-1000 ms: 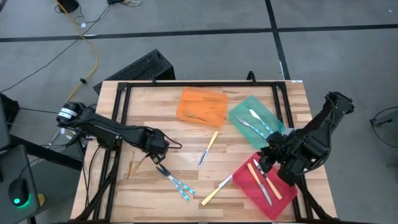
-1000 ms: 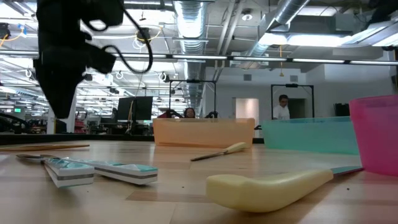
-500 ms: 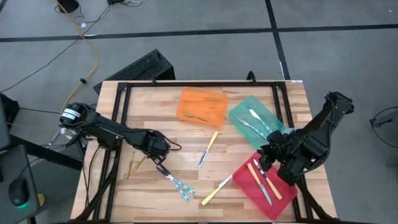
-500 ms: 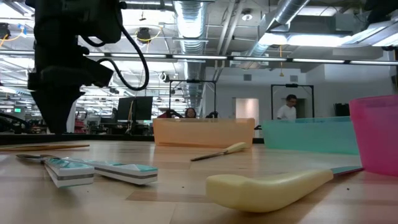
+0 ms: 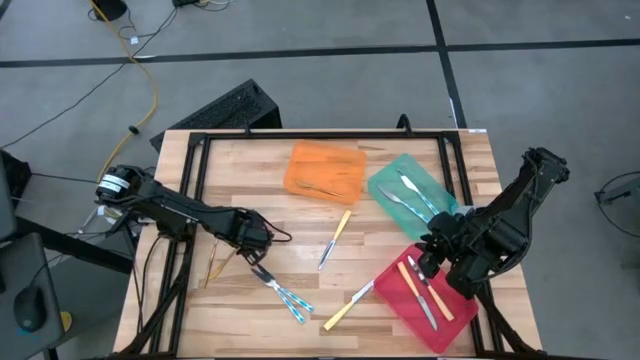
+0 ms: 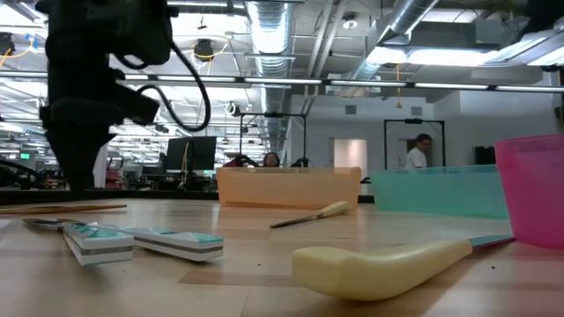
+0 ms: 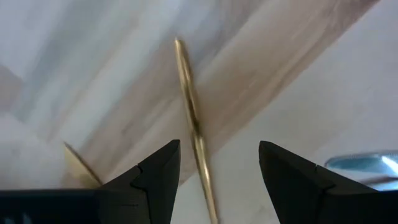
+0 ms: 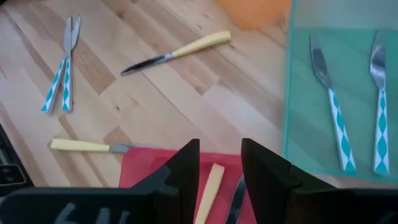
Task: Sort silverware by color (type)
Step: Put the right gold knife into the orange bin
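Left gripper (image 7: 214,171): jaws parted, straddling gold utensil (image 7: 193,124), near tabletop's left edge.
Right gripper (image 8: 219,165): narrow gap, empty, over red tray (image 5: 400,300).

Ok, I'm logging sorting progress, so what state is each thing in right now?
Left hand: open, straddling a gold utensil on the table.
Right hand: open, empty, over the red tray.
Green tray: two blue-handled pieces.
Orange tray: gold pieces.
Two yellow-handled knives, two blue-handled knives: loose on table.
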Available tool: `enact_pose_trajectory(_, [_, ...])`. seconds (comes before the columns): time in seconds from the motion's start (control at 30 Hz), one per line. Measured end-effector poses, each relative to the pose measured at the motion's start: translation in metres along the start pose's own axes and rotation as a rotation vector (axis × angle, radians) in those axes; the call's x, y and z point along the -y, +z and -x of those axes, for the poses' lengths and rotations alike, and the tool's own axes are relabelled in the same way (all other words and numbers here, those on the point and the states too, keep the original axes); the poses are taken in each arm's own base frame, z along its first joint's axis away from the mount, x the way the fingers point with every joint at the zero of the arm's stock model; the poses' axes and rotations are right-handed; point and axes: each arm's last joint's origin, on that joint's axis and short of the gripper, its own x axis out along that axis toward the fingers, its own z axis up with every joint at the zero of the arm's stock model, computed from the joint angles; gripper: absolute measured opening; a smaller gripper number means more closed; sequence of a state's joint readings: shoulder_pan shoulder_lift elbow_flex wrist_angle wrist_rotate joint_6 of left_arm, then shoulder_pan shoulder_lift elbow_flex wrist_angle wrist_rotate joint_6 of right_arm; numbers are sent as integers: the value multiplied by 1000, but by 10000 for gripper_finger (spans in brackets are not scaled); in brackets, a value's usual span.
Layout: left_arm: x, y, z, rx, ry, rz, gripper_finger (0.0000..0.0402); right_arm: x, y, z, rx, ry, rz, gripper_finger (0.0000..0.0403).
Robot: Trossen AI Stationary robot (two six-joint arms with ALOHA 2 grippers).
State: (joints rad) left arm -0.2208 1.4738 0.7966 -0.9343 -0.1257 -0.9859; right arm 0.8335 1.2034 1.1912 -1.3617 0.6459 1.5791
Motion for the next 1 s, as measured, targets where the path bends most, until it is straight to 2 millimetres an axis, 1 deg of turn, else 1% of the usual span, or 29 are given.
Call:
enact_pose_trajectory(0.1, [-5, -7, -12, -61, -11, 2, 200, 0, 2, -1, 30, -4, 11, 139])
enact_pose_trajectory(0.2, [-7, -13, -24, -84, -34, 54, 200, 0, 4, -2, 42, -12, 28, 139])
enact_pose_trajectory(0.33, [-9, -19, -32, -58, -41, 111, 198, 1, 6, -4, 25, -23, 31, 139])
enact_pose_trajectory(0.4, [-9, -20, -34, -50, -43, 133, 189, 1, 7, -5, -6, -26, 25, 139])
enact_pose_trajectory(0.47, [-10, -21, -34, -52, -40, 147, 170, 1, 7, -6, -30, -25, 17, 139])
enact_pose_trajectory(0.57, [-11, -21, -34, -54, -26, 139, 128, -1, 8, -6, -35, -17, -6, 139])
enact_pose_trajectory(0.77, [-14, -22, -35, -34, 22, 83, 20, -1, 9, -6, 2, -18, -21, 139])
enact_pose_trajectory(0.8, [-14, -22, -35, -31, 24, 77, 13, -1, 9, -6, 10, -19, -21, 139])
enact_pose_trajectory(1.0, [-14, -22, -34, -27, 19, 88, 8, -2, 10, -6, 55, -10, -29, 139])
